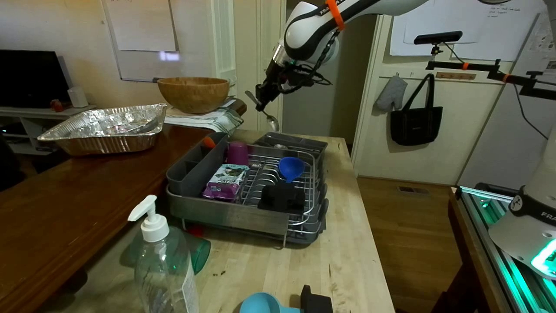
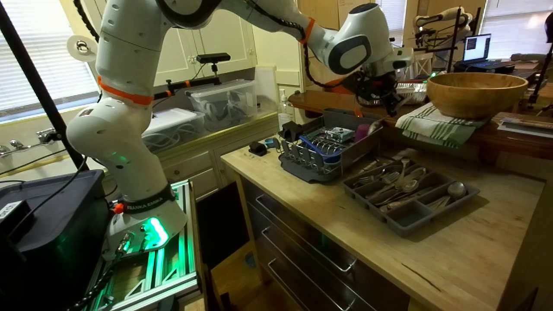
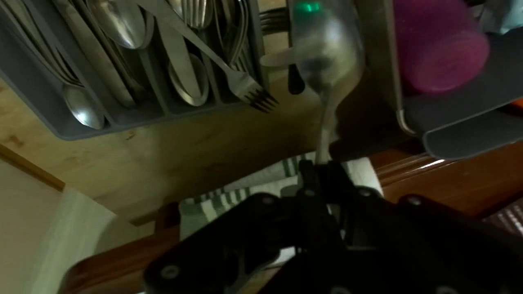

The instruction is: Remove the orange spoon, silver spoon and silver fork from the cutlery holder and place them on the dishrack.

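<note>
My gripper [image 1: 260, 105] is shut on the handle of a silver spoon [image 1: 273, 123], held in the air beyond the dishrack. In the wrist view the spoon's bowl [image 3: 329, 49] points away from the fingertips [image 3: 320, 163]. The dishrack [image 1: 243, 217] stands on the light wood counter. A grey cutlery holder [image 1: 182, 176] with compartments sits along one side of it. The orange spoon [image 1: 209, 141] shows only as an orange tip in this holder; a sliver of orange [image 3: 518, 103] shows in the wrist view. I cannot tell which silver fork is meant; a fork [image 3: 249, 87] lies across the cutlery tray's edge.
A grey cutlery tray [image 2: 414, 218] full of silverware stands beside the rack. The rack holds a purple cup [image 1: 237, 153], a blue ladle [image 1: 291, 168], a package [image 1: 226, 180] and a black object [image 1: 282, 198]. A wooden bowl [image 1: 193, 93], foil pan [image 1: 108, 143] and soap bottle [image 1: 165, 269] stand around.
</note>
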`<state>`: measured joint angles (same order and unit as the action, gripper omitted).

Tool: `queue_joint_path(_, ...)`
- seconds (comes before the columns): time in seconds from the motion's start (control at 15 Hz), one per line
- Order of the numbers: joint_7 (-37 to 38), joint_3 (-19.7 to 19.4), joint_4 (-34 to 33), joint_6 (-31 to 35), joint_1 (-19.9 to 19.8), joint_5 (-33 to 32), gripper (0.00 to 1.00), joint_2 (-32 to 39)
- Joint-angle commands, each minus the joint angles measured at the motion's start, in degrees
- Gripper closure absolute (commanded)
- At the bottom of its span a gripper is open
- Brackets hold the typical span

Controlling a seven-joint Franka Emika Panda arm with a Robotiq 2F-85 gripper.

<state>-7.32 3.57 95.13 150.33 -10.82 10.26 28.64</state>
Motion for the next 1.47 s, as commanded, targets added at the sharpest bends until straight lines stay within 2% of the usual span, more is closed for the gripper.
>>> queue_joint_path(0.0, -10.6, 2.9, 5.1, 0.8, -0.8, 0.4, 0.97, -4.5)
queue_joint_path(0.2, -20.8, 5.3, 5.9, 0.1, -2.2, 1.0, 0.97, -5.2)
queue_joint_path(0.27, -14.5, 3.1, 3.3, 0.1, 0.0, 0.2, 0.89, -3.5)
queue_joint_path(0.53, -19.0, 4.0, 4.1, 0.1, -0.8, 0.2, 0.89, -3.8)
queue_joint_path(0.6, -19.1, 4.1, 4.1, 0.1, -0.9, 0.2, 0.97, -3.8)
queue_joint_path(0.73, -21.9, 4.0, 3.6, 3.3, 0.1, -2.5, 0.97, -3.1)
queue_joint_path(0.93, -26.5, 6.4, 0.0, 7.2, 1.6, -5.1, 0.97, -0.6)
queue_joint_path(1.2, -36.8, 13.5, -5.1, 12.2, -0.1, -3.4, 0.97, 4.2)
queue_joint_path(1.4, -48.5, 21.8, -8.6, 14.3, -4.6, -0.4, 0.97, 8.2)
